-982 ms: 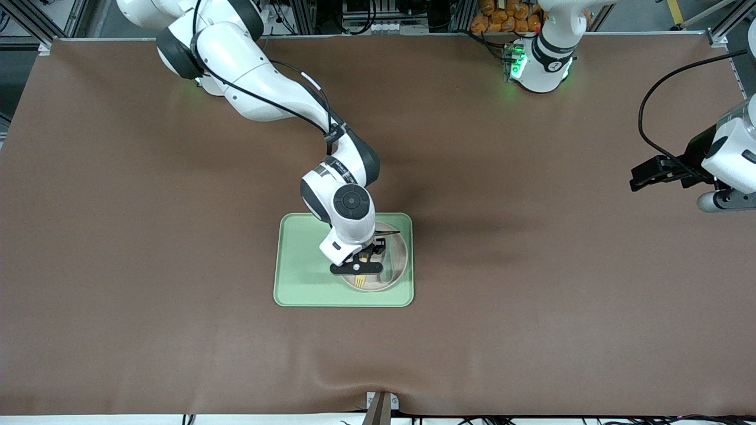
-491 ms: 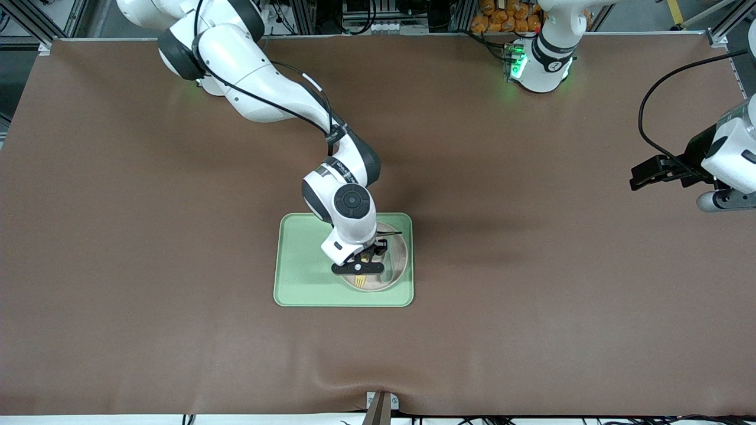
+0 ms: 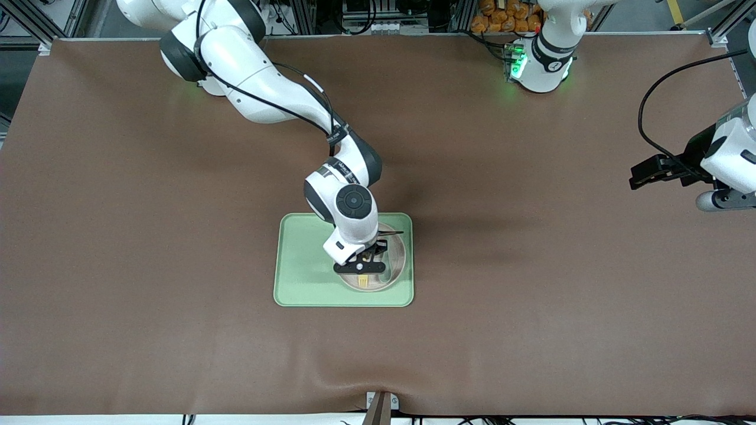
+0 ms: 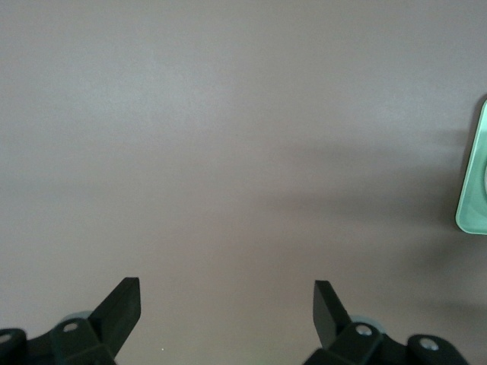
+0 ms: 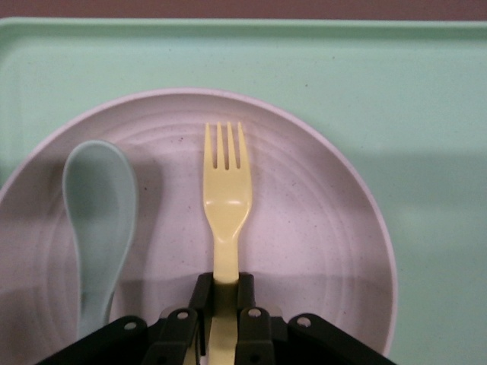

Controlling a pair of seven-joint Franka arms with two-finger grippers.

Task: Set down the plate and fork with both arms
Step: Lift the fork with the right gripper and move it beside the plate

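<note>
The right gripper (image 3: 364,265) has edged along the plate (image 3: 394,268) on the tray's (image 3: 301,277) left-arm end, pinching the light, stiff, slippery fork (image 5: 225,199) by its handle beside the spoon (image 5: 99,205). The left gripper (image 4: 227,304) waits, spread, near the table's left-arm edge.

The right gripper (image 5: 221,304) hides the fork's (image 5: 224,198) handle end.

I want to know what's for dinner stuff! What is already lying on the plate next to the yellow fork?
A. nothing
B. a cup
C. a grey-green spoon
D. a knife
C: in the right wrist view a grey-green spoon lies on the plate beside the fork, which the right end effector is shut on.
</note>
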